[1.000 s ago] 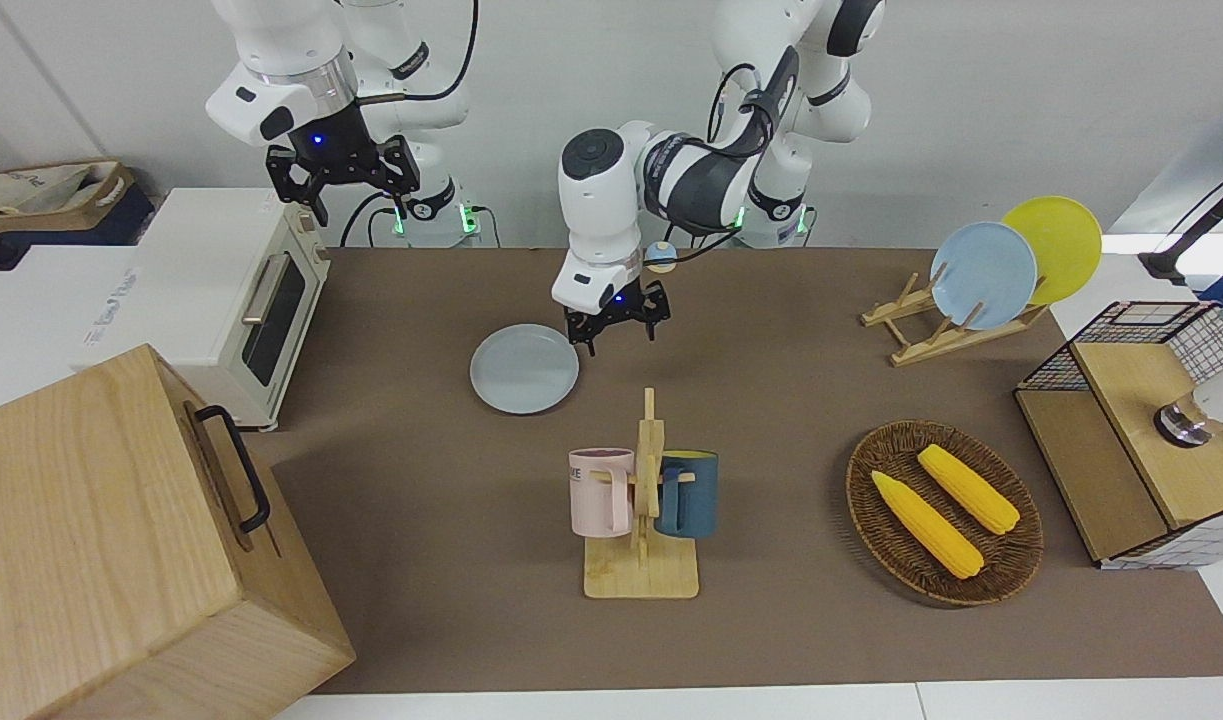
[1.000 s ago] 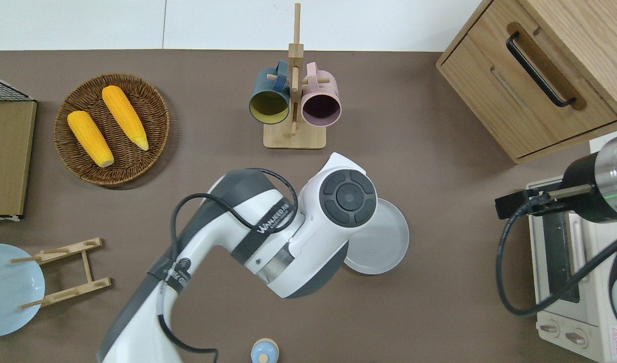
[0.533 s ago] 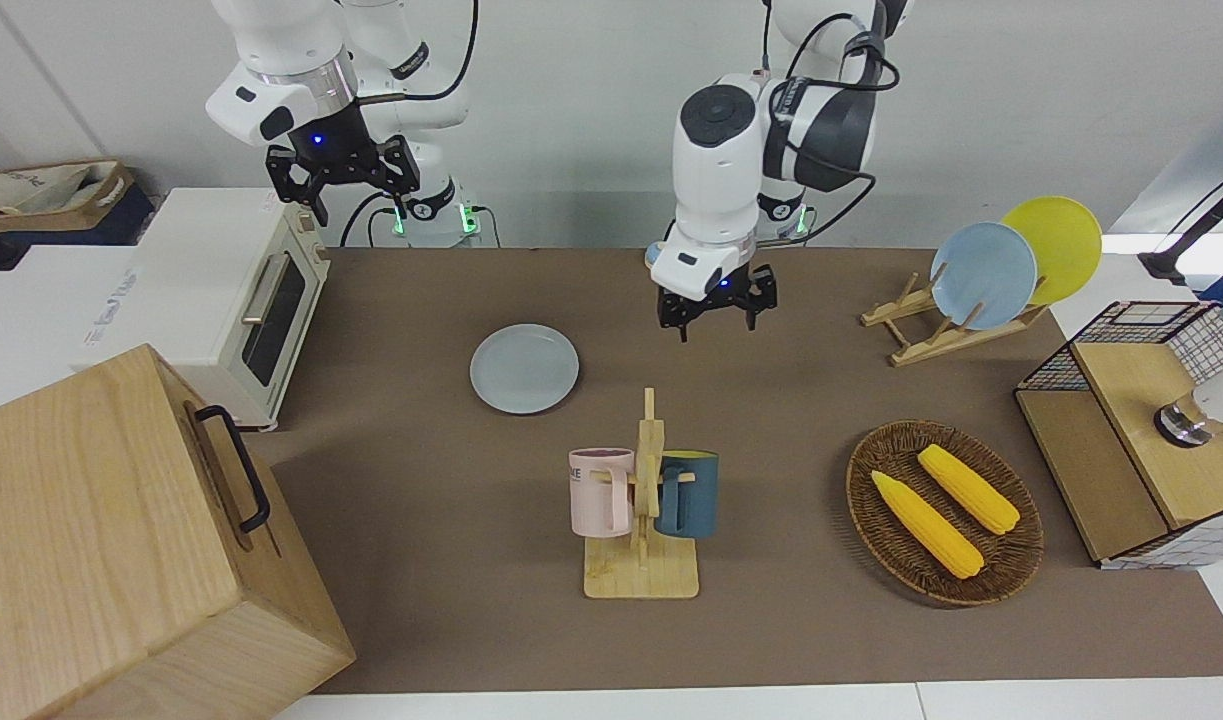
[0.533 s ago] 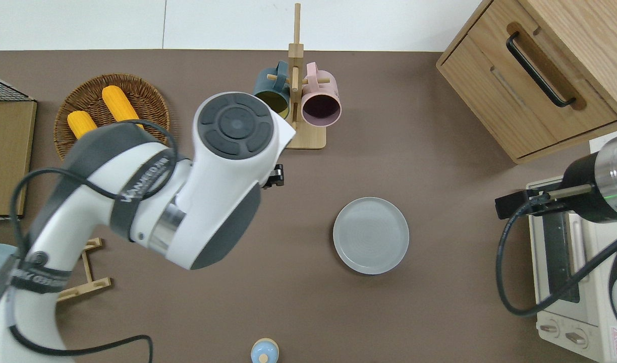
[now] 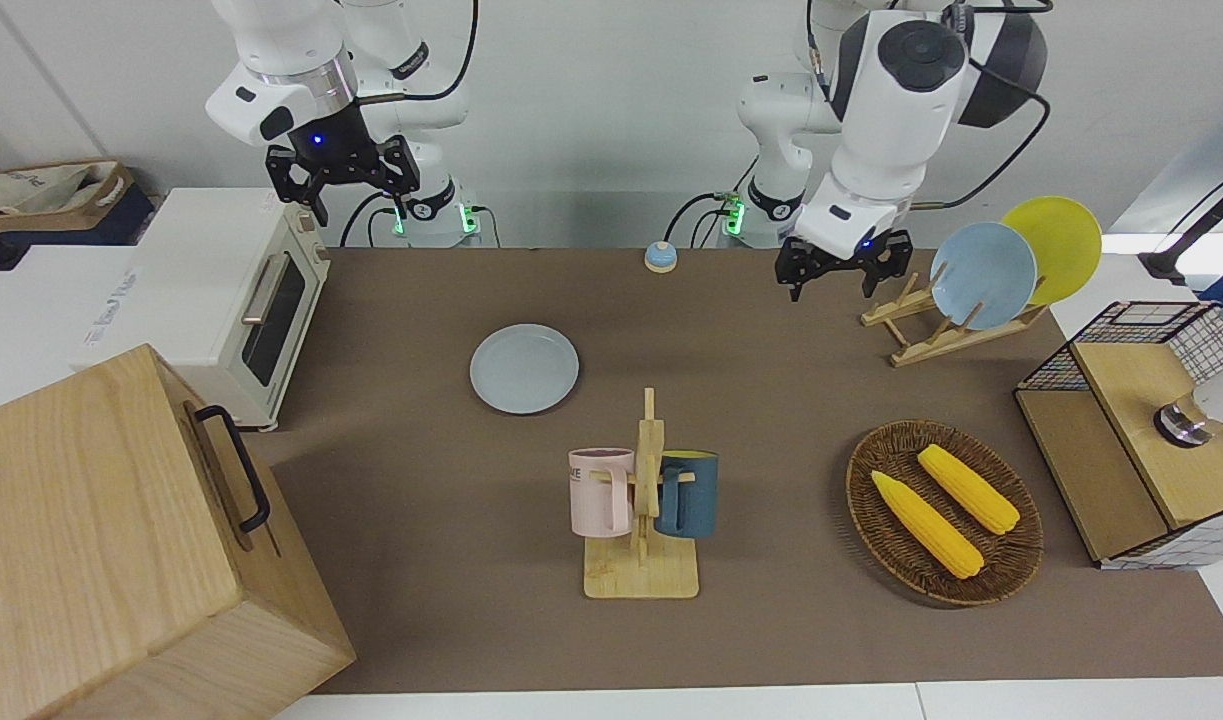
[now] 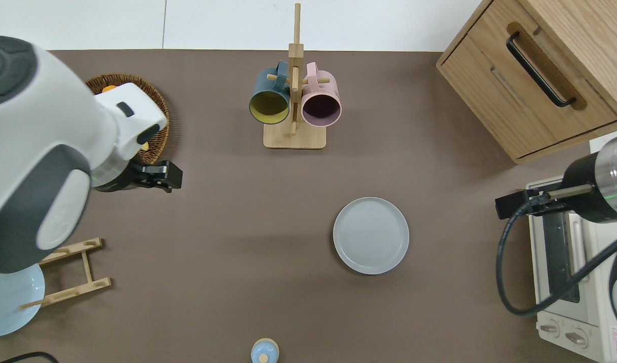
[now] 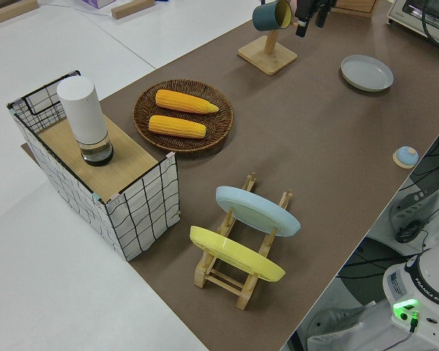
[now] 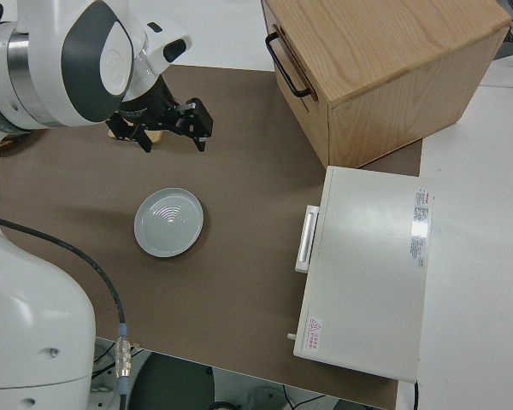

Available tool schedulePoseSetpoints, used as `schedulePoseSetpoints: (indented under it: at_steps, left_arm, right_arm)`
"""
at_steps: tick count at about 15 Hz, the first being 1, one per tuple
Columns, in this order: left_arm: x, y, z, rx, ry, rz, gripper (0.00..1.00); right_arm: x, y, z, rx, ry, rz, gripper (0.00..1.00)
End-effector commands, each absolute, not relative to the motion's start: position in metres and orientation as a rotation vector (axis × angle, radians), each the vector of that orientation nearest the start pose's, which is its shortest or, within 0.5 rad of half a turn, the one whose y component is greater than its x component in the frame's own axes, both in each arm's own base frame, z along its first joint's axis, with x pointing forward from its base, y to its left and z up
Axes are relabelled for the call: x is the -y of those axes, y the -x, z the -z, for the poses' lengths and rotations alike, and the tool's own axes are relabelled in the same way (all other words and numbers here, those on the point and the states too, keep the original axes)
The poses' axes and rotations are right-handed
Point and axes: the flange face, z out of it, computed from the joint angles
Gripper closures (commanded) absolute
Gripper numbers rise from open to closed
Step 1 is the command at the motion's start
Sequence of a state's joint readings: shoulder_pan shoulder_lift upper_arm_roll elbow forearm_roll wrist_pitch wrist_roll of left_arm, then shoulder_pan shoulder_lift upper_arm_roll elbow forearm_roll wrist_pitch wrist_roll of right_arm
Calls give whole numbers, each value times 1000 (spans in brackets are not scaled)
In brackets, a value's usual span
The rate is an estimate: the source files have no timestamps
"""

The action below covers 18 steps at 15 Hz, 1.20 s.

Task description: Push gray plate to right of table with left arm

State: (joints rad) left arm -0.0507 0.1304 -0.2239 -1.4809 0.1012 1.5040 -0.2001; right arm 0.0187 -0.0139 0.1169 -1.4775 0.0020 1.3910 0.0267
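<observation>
The gray plate (image 5: 524, 368) (image 6: 371, 235) lies flat on the brown table (image 5: 421, 500), nearer to the robots than the mug rack and toward the right arm's end. My left gripper (image 5: 839, 268) (image 6: 162, 177) hangs in the air, open and holding nothing. In the overhead view it is over the table beside the wicker basket, well away from the plate. The left side view shows its fingers (image 8: 200, 137) spread apart. The right arm is parked with its gripper (image 5: 341, 185) open.
A mug rack (image 5: 643, 500) with a pink and a blue mug stands mid-table. A basket of corn (image 5: 943, 512), a plate rack (image 5: 983, 275) and a wire shelf (image 5: 1141, 430) fill the left arm's end. A toaster oven (image 5: 221, 290) and wooden cabinet (image 5: 121, 540) fill the right arm's end.
My left arm has swung up and away from the gray plate's edge toward its own end of the table. The plate has stayed where it was. The right arm has not moved.
</observation>
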Motion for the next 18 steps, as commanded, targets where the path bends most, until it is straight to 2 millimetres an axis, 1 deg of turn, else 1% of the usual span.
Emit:
schedulePoseSetpoints:
  at_steps: [1, 2, 4, 5, 6, 7, 8, 9, 10, 11, 12, 13, 16, 18]
  left_arm:
    - [111, -532, -618, -142, 3055, -98, 2]
    - [110, -520, -623, -137, 3052, -59, 2]
    - [100, -499, -617, -146, 3040, -38, 2]
    - [94, -490, -614, -203, 3034, -40, 2]
    - [80, -483, -616, -257, 3047, -42, 2]
    - [63, -475, -619, -245, 3096, -40, 2]
    - [35, -464, -625, -164, 3164, -26, 2]
    - [31, -454, -627, -135, 3163, -16, 2]
    - [29, -451, -621, -75, 3153, -23, 0]
    - [33, -453, -618, 24, 3141, -33, 0]
    - [43, -455, -615, 117, 3114, -24, 0]
    - [56, -454, -613, 137, 3090, -24, 0]
    - [55, -459, -608, 130, 3092, -44, 0]
    - [54, -461, -608, 130, 3096, -33, 0]
  right_arm:
    - [-70, -524, -664, 161, 3131, -121, 17]
    - [-71, -524, -664, 164, 3131, -121, 17]
    - [-71, -524, -664, 164, 3131, -121, 17]
    - [-71, -524, -664, 162, 3131, -121, 17]
    - [-71, -524, -664, 164, 3131, -121, 17]
    - [-71, -524, -664, 164, 3131, -121, 17]
    - [-71, -524, -664, 162, 3131, -121, 17]
    - [-70, -524, -664, 161, 3131, -121, 17]
    - [-71, -524, -664, 164, 3131, -121, 17]
    - [-71, -524, -664, 164, 3131, -121, 17]
    - [-70, -524, -664, 159, 3131, -121, 17]
    - [-71, -524, -664, 164, 3131, -121, 17]
    - [-70, -524, -664, 159, 3131, -121, 17]
    - [-70, -524, -664, 161, 3131, -121, 17]
